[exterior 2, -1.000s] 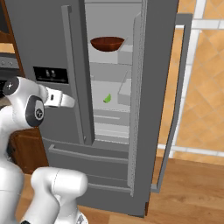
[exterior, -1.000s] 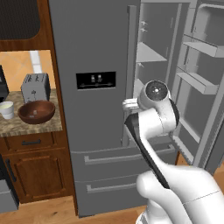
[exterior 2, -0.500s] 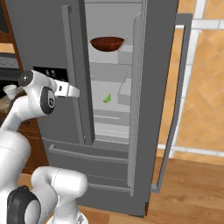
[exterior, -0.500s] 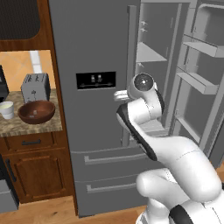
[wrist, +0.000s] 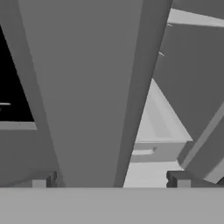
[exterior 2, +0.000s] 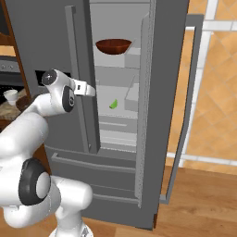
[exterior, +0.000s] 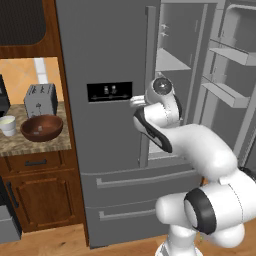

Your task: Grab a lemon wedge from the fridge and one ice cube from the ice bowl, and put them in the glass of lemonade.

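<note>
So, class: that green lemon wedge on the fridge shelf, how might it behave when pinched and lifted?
The lemon wedge looks tiny beside the brown bowl, so probably very light. Its curved, tapered shape may let it rock or slip between fingers. Likely soft, so squeeze gently.

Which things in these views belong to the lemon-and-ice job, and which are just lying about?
Job: fridge with right door open; green lemon wedge on its shelf; brown bowl and pale cup on the counter.
Lying about: toaster; second brown bowl inside the fridge.
</note>
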Motion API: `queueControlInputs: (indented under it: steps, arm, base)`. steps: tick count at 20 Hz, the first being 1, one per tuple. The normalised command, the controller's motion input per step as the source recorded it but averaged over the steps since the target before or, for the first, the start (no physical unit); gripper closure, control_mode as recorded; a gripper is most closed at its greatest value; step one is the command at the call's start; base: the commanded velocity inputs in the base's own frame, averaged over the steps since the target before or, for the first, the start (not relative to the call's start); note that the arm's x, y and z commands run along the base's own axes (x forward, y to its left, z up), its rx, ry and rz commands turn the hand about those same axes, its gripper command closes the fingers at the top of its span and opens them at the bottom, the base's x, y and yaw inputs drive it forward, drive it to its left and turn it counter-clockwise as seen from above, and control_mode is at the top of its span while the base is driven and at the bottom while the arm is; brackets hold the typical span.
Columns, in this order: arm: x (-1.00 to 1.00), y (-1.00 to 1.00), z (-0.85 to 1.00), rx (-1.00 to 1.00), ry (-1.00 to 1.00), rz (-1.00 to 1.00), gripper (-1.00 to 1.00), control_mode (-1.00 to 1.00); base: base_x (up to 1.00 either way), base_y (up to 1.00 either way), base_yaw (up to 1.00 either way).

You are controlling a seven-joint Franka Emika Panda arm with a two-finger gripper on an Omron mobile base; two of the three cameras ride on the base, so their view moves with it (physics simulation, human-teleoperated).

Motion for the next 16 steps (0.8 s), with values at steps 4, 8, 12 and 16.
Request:
queueControlInputs:
  steps: [4,8,12,16]
  arm:
    - [0.8,-0.07,-0.24,0.04,0.0,0.1,-1.0,-1.0]
    - [0.84,-0.01,-0.33,0.01,0.0,0.07,-1.0,-1.0]
    - [0.88,0.02,-0.32,0.0,0.0,0.01,-1.0,-1.0]
    - [0.78,0.17,-0.13,0.0,0.07,0.0,1.0,-1.0]
  base:
    - [0.0,0.0,0.0]
    - [0.0,0.0,0.0]
    - [0.0,0.0,0.0]
    - [0.0,0.0,0.0]
